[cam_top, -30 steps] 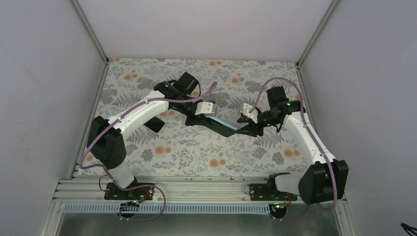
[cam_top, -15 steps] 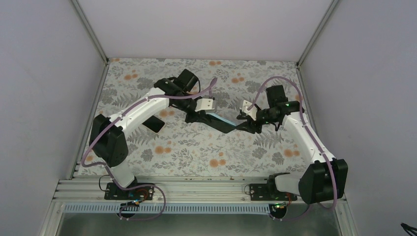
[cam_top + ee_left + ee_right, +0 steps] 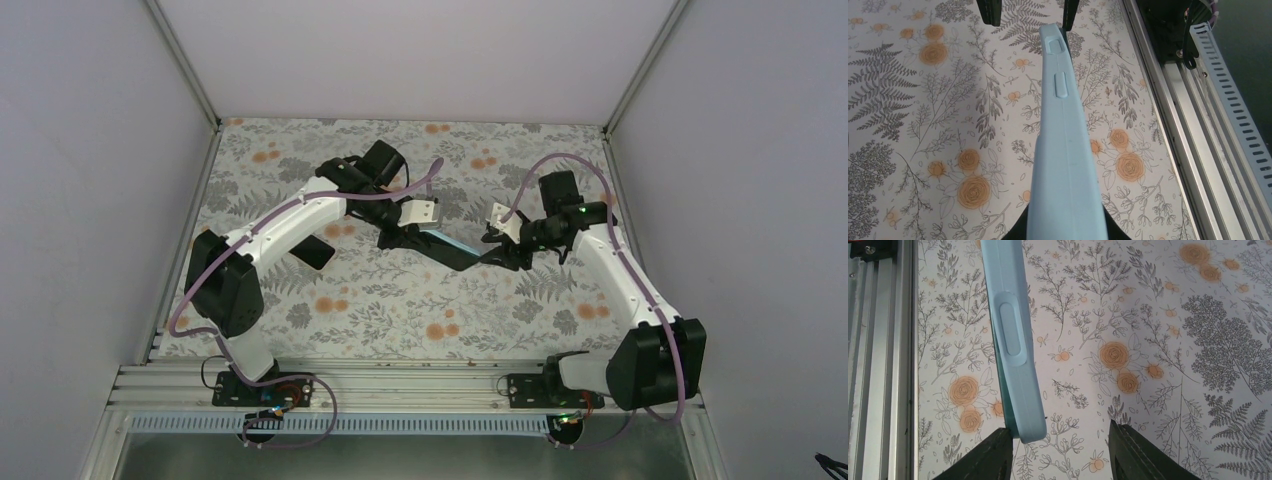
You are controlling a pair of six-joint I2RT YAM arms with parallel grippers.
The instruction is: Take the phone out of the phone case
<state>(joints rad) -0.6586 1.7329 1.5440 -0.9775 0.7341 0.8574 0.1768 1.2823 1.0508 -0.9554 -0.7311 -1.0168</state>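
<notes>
Progress is good: the phone (image 3: 455,256) lies on the table, out of its pale blue phone case (image 3: 1064,160), as far as the overhead view shows, and the case is held above the flowered table (image 3: 400,320) between my two arms; my left claw (image 3: 1064,231) is clamped on one end of the case; my right claw (image 3: 1058,442) stands apart, the case's far corner just beside one finger, not pinched; the whole peeling-out is done, I judge.
</notes>
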